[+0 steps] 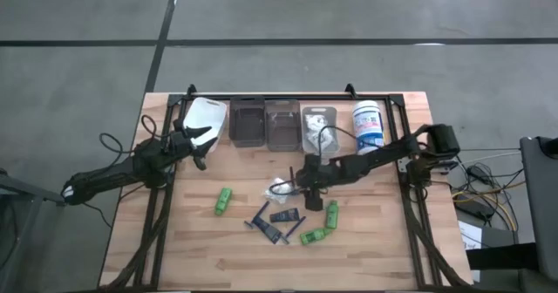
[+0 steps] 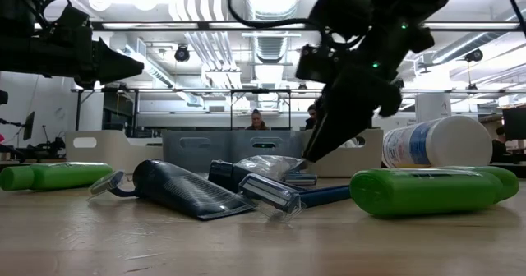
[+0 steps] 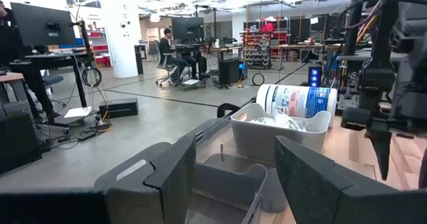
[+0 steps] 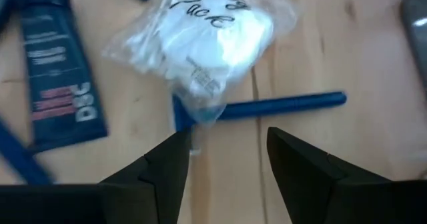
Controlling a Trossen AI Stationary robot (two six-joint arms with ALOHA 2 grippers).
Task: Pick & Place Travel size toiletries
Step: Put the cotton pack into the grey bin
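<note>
While the right tool (image 4: 223, 161) hangs just above the middle of the counter (image 1: 187, 249), its fingers stand apart with nothing between them, and a clear packet (image 4: 210, 41) with white contents lies on the wood just ahead of the fingertips. Under the near edge of that packet runs a blue razor (image 4: 287, 105), and off to one side of it lies a dark tube (image 4: 57, 77). Three green bottles are scattered around: two close by the tool (image 1: 332, 214) (image 1: 314, 237), one well apart (image 1: 223, 200) toward the left arm.

Judging from the task, the packet looks like the next thing to be taken, and the trouble lies in how it rests. Its plastic edge overlaps the razor handle, so a closing grip could catch the razor as well, or push it aside and drag the packet askew. The film is loose and slippery-looking; a pinch on the thin edge alone might slide off, or the packet may slip free on the way to the bins (image 1: 282, 123) at the far side of the counter.

Over by those bins, the left tool (image 3: 230, 177) waits with its fingers apart and empty, pointing across a white bin (image 3: 280, 134) beside a dark one.
</note>
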